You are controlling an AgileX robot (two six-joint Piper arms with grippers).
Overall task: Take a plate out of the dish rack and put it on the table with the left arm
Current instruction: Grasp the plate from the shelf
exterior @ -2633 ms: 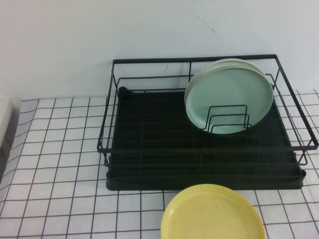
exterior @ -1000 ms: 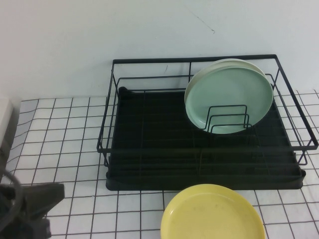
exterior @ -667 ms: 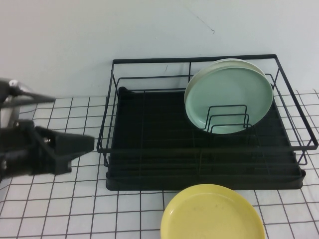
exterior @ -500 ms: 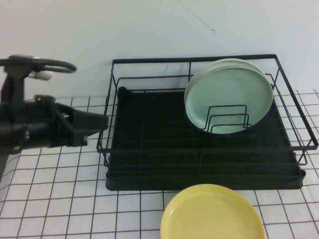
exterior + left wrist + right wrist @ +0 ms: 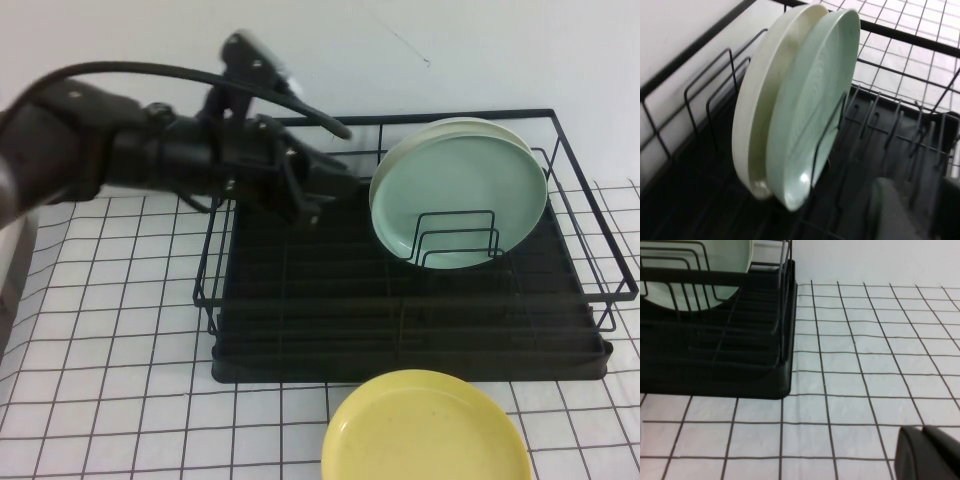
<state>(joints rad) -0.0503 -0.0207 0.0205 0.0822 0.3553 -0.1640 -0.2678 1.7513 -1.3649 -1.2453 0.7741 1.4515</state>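
The left hand (image 5: 335,185) hangs above the back left part of the dish rack (image 5: 300,330), just beside the edge of the mint-green plate (image 5: 460,200) and not touching it. It holds nothing, and its fingers are a little apart. The mint-green plate stands almost upright between the wire dividers (image 5: 458,238) at the back right of the rack, and a cream-white plate (image 5: 757,115) leans directly behind it, touching it. This closeness is the main risk, I think: the fingers may close on both rims together, or may push the green plate against the white one so that both tip. The dividers in front may also catch the plate if it is pulled sideways instead of up. A yellow plate (image 5: 425,430) lies on the desk (image 5: 110,330) in front of the rack, so the free place is more to the left. The right hand (image 5: 927,455) rests low over the desk, right of the rack, and it is shut.
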